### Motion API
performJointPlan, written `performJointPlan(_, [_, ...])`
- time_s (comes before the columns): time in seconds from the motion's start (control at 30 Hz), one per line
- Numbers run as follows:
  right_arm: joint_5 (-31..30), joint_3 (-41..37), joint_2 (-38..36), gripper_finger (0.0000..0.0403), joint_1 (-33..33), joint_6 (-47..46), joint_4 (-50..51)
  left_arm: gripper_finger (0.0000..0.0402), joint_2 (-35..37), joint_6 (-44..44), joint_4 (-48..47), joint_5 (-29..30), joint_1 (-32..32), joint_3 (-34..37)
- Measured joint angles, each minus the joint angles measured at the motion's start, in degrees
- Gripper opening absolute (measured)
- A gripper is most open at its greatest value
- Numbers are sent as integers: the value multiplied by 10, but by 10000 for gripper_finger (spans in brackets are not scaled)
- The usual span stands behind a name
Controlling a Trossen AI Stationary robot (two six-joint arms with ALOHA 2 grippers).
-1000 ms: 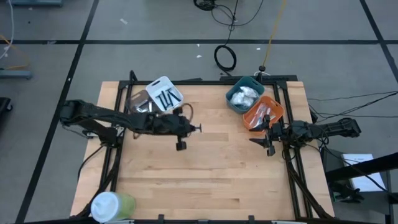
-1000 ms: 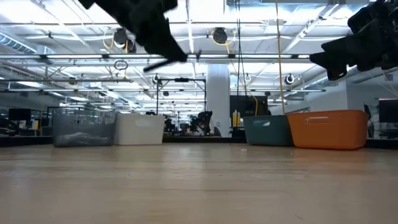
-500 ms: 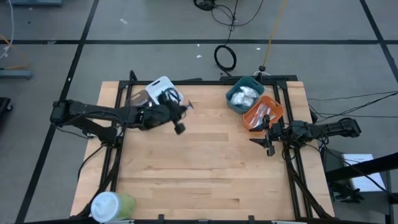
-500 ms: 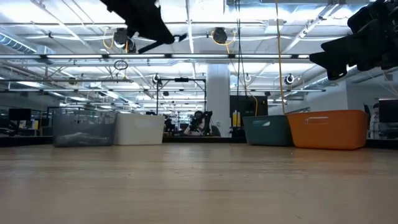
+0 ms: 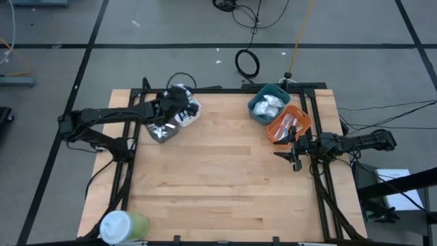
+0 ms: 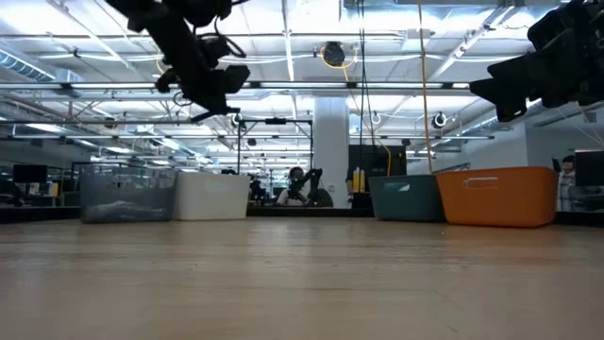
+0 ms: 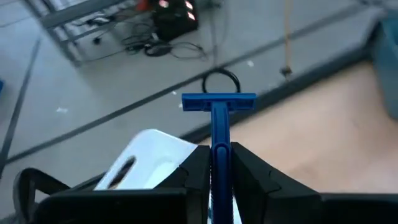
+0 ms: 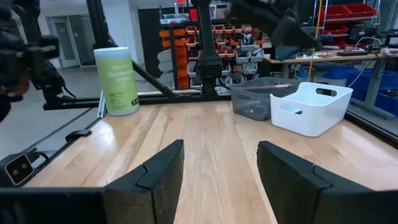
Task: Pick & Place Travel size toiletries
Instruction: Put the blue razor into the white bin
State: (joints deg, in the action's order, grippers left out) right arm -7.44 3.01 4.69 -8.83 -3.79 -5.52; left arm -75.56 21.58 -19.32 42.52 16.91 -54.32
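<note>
My left gripper (image 7: 219, 163) is shut on a blue razor (image 7: 219, 118), one of the travel size toiletries, whose T-shaped head (image 7: 219, 102) sticks out past the fingertips. In the high view the left gripper (image 5: 179, 104) hangs over the white bin (image 5: 191, 109) at the table's far left. In the low view it (image 6: 200, 87) is well above the table. White packets lie in the teal bin (image 5: 268, 104). My right gripper (image 5: 290, 154) waits open near the right edge, with nothing between its fingers (image 8: 155, 174). My left gripper pinches the razor's thin handle (image 7: 220, 144) between its two fingers (image 7: 198, 171), below the head. The fingers lie along the handle, and the head points out ahead of them. The razor is lifted clear, above the white bin's rim (image 7: 146, 152).
A clear bin (image 5: 158, 131) stands beside the white one. The teal bin and an orange bin (image 5: 292, 124) stand at the far right. A green cup with a white lid (image 5: 123, 225) is at the near left corner. Bare wood (image 5: 225, 184) fills the middle.
My left gripper has swung from the table's middle toward the far left corner and now hangs over the white bin. It has rolled about its own axis on the way. The blue razor has stayed in its grip and is carried along.
</note>
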Motion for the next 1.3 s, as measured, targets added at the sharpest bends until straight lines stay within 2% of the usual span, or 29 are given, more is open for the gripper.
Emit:
performJointPlan(0.23, [0, 0, 0, 192, 0, 0, 0, 51, 0, 37, 130, -3, 81, 92])
performJointPlan(0.47, [0, 0, 0, 192, 0, 0, 0, 51, 0, 137, 246, -61, 130, 172])
performJointPlan(0.6, [0, 0, 0, 192, 0, 0, 0, 51, 0, 142, 256, -75, 135, 179])
performJointPlan(0.83, [0, 0, 0, 192, 0, 0, 0, 51, 1, 45, 252, -76, 134, 179])
performJointPlan(0.97, [0, 0, 0, 192, 0, 0, 0, 51, 1, 77, 252, -76, 134, 179])
performJointPlan(1.17, [0, 0, 0, 192, 0, 0, 0, 54, 1, 73, 251, -77, 134, 179])
performJointPlan(1.3, [0, 0, 0, 192, 0, 0, 0, 84, 1, 71, 255, -80, 134, 179])
